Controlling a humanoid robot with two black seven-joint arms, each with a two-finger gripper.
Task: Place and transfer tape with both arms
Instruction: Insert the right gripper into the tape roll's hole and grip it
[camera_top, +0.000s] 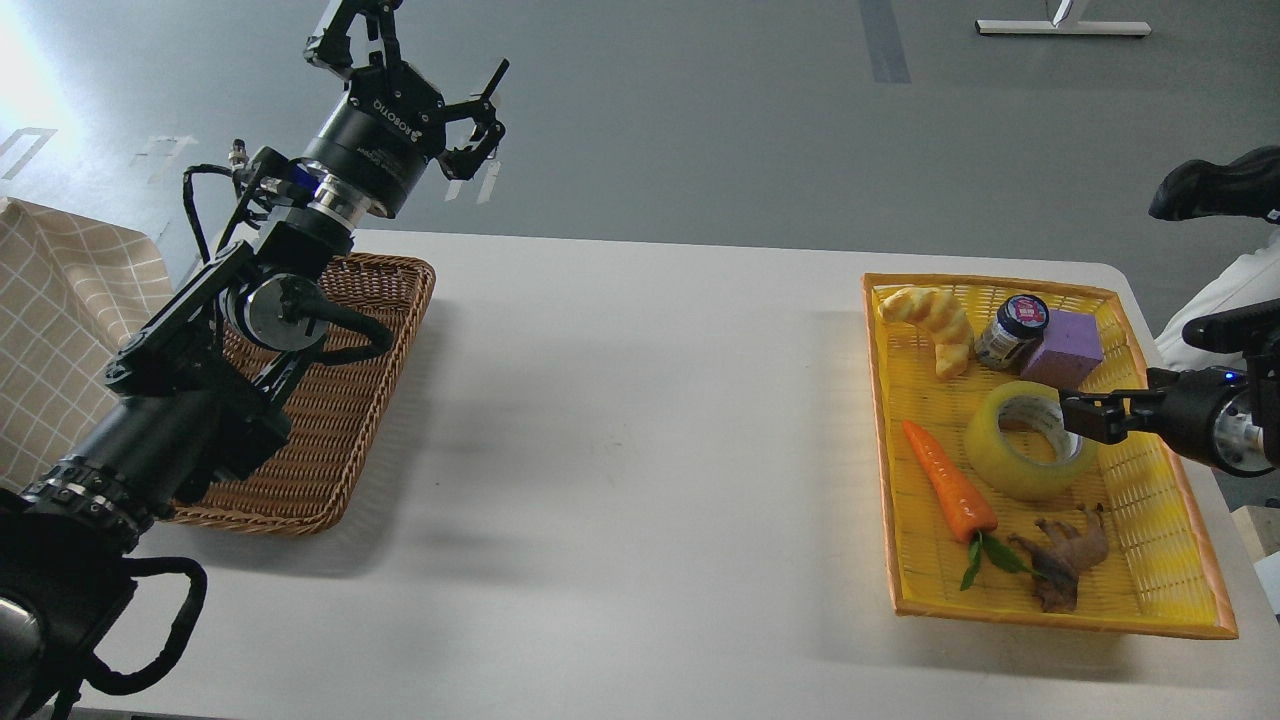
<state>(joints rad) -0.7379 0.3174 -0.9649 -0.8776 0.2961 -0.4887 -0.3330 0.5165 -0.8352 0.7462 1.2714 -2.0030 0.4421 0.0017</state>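
Observation:
The tape (1010, 452), a translucent yellowish roll with a grey-white core, lies flat in the middle of the yellow tray (1180, 520) at the right. My right gripper (1078, 417) comes in from the right edge, low over the tray. Its dark tip is at the tape's right rim; I cannot tell whether it touches the roll or whether its fingers are open. My left gripper (425, 58) is held high above the table's far left, beyond the wicker basket (340, 420). Its fingers are spread open and it is empty.
In the yellow tray there are also a bread piece (932, 322), a dark-lidded jar (1012, 331), a purple block (1066, 348), a carrot (946, 482) and a brown toy figure (1066, 556). A checked cloth (60, 330) lies at the far left.

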